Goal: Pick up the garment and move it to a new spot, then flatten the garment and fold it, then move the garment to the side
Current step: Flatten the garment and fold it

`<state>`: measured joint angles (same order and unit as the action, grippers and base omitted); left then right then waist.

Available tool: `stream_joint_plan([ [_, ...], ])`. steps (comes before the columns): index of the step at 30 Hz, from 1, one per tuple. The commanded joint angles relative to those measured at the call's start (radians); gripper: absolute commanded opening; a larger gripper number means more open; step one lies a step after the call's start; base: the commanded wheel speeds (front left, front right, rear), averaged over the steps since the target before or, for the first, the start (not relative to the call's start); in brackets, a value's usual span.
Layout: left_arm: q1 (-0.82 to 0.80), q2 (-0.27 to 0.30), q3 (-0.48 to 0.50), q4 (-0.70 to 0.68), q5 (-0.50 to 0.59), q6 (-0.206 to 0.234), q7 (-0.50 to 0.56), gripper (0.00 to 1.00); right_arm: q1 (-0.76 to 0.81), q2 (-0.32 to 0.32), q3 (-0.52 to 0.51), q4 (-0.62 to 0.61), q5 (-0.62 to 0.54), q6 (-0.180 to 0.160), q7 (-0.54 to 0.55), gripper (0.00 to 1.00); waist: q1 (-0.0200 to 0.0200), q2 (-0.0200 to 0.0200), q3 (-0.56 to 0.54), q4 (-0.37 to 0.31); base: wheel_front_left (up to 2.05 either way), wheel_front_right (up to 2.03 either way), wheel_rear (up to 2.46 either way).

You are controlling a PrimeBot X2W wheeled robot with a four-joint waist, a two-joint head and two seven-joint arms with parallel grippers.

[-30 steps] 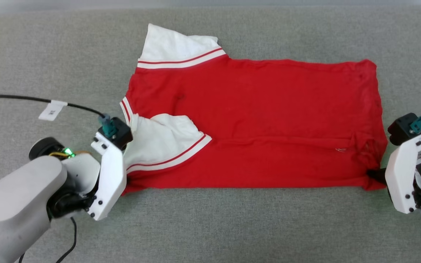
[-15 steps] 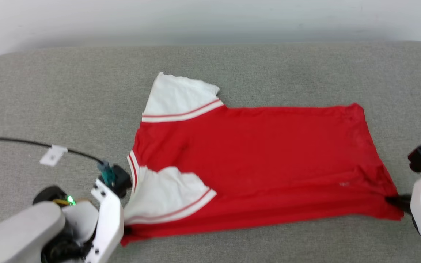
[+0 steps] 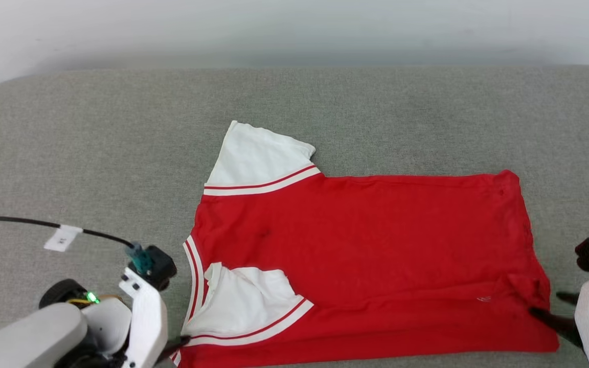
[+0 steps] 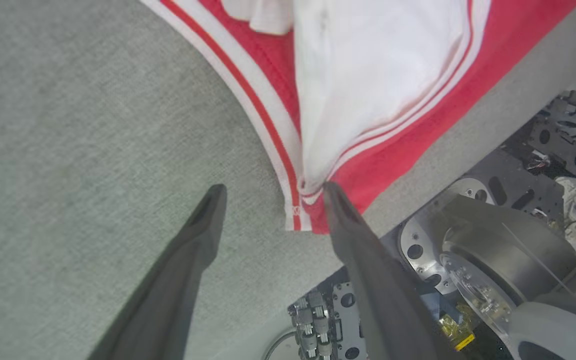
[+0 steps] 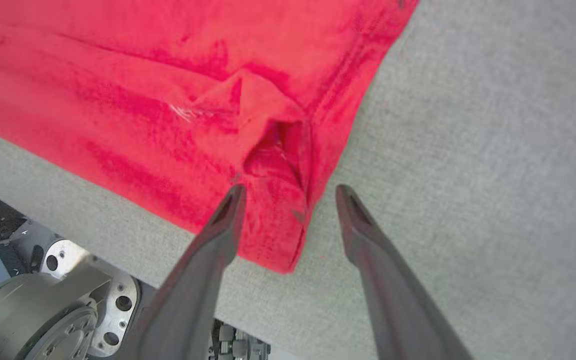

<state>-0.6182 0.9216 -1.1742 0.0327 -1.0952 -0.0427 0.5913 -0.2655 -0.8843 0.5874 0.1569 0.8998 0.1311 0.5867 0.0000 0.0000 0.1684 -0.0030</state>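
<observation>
Left gripper: fingers apart, nothing held, at garment collar corner, 8 o'clock. Right gripper: apart, straddling hem corner, 4 o'clock. Garment flat on counter, toward its 6 o'clock edge; near sleeve folded in. Judged: move and flattening done; far sleeve at 11 o'clock, further folds, shift aside left

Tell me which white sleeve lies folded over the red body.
The near sleeve, beside the left gripper, lies on the garment; the far sleeve sticks out onto the grey surface.
</observation>
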Motion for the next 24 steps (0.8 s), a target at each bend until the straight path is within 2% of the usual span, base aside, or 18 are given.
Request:
stream_joint_plan([
  [1,-0.02,0.01,0.017,-0.003,-0.003,0.007,-0.011,1.0,0.004,0.007,-0.022,-0.011,-0.015,-0.001,-0.026,1.0,0.0,0.0,-0.006,0.001,0.0,0.0,0.0],
  [5,-0.068,0.029,0.066,-0.013,0.025,0.017,-0.066,1.0,-0.011,0.037,-0.111,-0.03,-0.084,-0.001,-0.138,1.0,0.0,0.0,-0.018,-0.004,0.0,0.0,0.0],
  [9,-0.123,0.022,0.112,0.014,0.082,0.036,-0.146,1.0,-0.012,0.105,-0.217,-0.063,-0.174,-0.001,-0.266,1.0,0.0,0.0,-0.015,-0.021,0.0,0.0,0.0],
  [17,-0.259,-0.025,0.18,0.116,0.147,0.025,-0.234,1.0,0.034,0.345,-0.462,-0.182,-0.413,-0.001,-0.513,1.0,0.0,0.0,0.053,-0.076,0.0,0.0,0.0],
  [22,-0.371,-0.054,0.21,0.193,0.171,0.008,-0.225,1.0,0.086,0.488,-0.567,-0.295,-0.547,-0.001,-0.611,1.0,0.0,0.0,0.118,-0.109,0.0,0.0,0.0],
  [24,-0.417,-0.063,0.22,0.224,0.177,0.002,-0.206,1.0,0.103,0.526,-0.584,-0.337,-0.581,-0.001,-0.631,1.0,0.0,0.0,0.152,-0.124,0.0,0.0,0.0],
])
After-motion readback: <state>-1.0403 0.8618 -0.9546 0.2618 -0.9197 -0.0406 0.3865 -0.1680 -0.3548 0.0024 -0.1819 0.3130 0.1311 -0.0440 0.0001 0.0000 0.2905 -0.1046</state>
